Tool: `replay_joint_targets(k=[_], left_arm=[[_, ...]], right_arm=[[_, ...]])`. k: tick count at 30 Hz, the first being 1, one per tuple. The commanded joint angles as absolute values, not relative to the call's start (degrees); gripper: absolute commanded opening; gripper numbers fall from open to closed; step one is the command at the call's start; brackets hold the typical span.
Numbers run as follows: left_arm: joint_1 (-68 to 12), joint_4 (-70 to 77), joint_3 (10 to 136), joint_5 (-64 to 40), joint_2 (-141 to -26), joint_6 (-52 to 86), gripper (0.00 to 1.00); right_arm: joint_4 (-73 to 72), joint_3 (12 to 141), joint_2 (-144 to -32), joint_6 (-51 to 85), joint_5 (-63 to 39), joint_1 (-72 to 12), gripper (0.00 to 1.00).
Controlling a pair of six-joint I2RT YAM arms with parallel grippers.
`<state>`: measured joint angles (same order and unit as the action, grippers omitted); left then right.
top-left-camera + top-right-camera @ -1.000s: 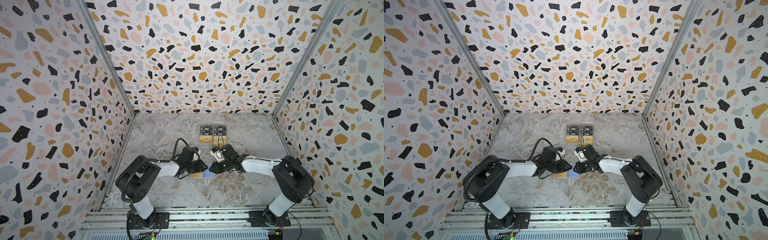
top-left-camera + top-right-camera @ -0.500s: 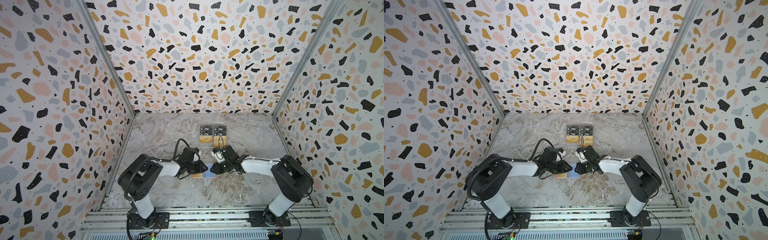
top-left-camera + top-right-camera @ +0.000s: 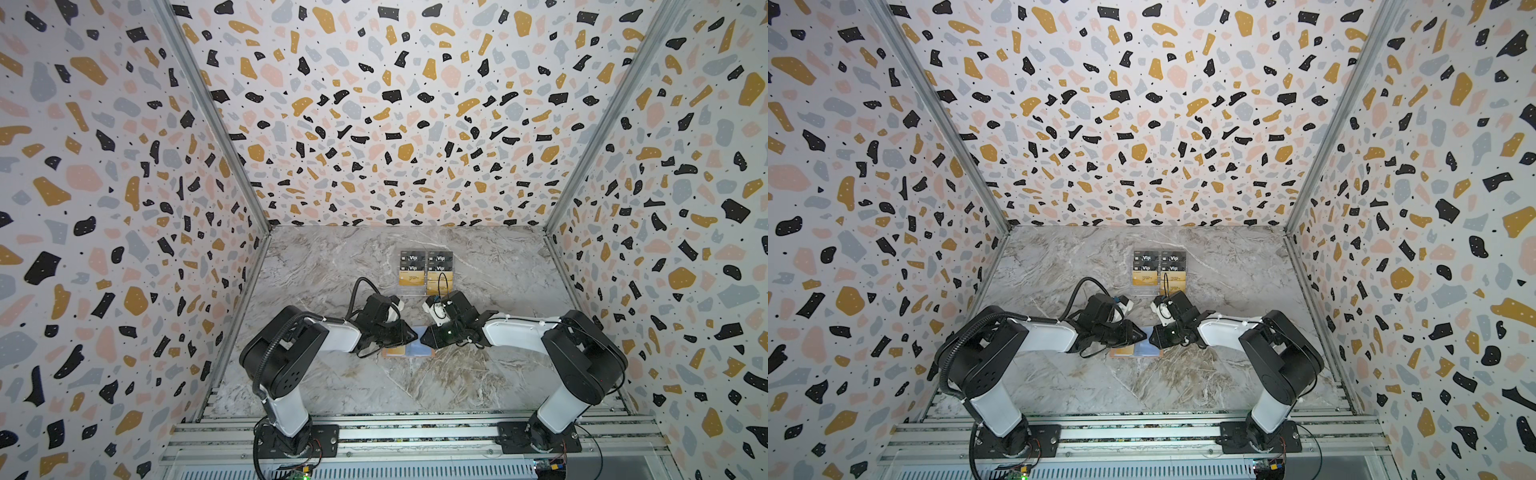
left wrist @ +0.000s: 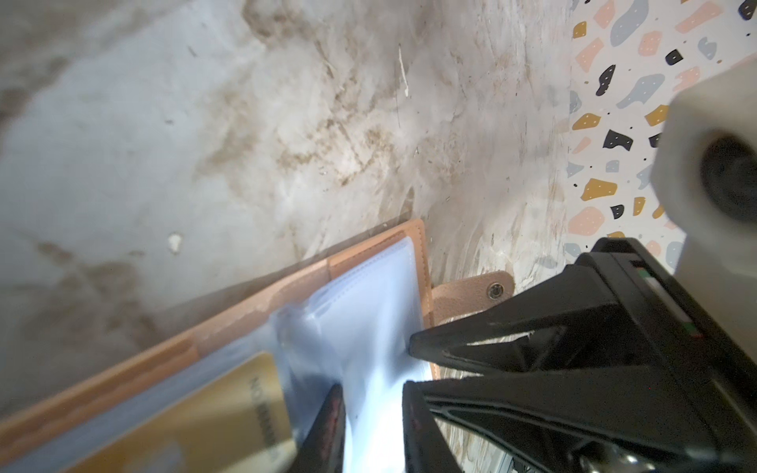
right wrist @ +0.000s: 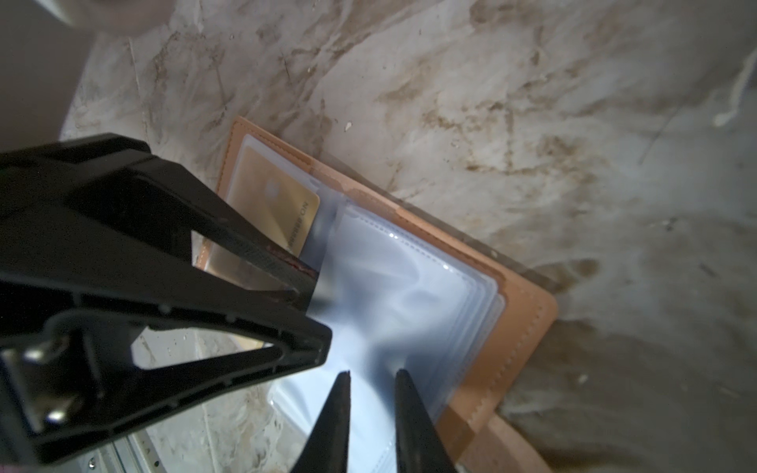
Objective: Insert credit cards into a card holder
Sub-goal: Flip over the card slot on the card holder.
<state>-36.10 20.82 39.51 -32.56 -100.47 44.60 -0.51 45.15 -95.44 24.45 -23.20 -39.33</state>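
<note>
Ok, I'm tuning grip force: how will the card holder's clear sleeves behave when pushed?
Probably floppy: the clear sleeves billow and crease instead of lying flat. Likely slippery too, given their glossy highlights. The card holder itself looks thin and may slide on the table.

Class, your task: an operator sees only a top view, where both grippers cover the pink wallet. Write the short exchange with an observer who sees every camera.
Operator: Is the gold card inside a sleeve or loose?
Observer: Inside. The right wrist view shows the credit card within one of the clear sleeves of the open card holder.
Operator: Are the grippers clamped?
Observer: No. The right gripper and left gripper each show a gap between the fingers, astride a lifted sleeve.
</note>
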Motion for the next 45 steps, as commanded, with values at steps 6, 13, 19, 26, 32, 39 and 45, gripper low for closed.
replay_joint_targets(k=[6,13,19,26,32,39,45], left_arm=[[-36.83,28.35,36.94,-35.36,-102.02,49.04,0.19],[-36.84,27.91,36.45,-34.31,-100.80,49.39,0.07],[-36.83,28.23,35.65,-33.75,-99.78,49.33,0.02],[-36.83,31.55,33.77,-34.50,-98.33,50.25,0.00],[-36.88,33.97,31.90,-34.87,-96.73,50.31,0.00],[-36.83,35.51,31.09,-35.79,-96.94,50.32,0.00],[-36.83,36.21,30.42,-36.13,-96.77,50.30,0.00]], right_arm=[[1.15,43.85,-95.61,25.33,-22.58,-39.46,0.22],[0.50,43.86,-91.64,26.86,-22.70,-38.46,0.22],[-1.01,42.40,-88.67,28.73,-23.64,-35.92,0.22],[-1.60,41.17,-88.16,29.88,-24.22,-34.71,0.22],[-2.16,40.37,-88.80,30.24,-24.95,-34.72,0.22],[-1.05,41.34,-89.22,29.91,-25.20,-35.84,0.22],[-0.52,41.98,-90.70,30.11,-25.44,-37.05,0.22]])
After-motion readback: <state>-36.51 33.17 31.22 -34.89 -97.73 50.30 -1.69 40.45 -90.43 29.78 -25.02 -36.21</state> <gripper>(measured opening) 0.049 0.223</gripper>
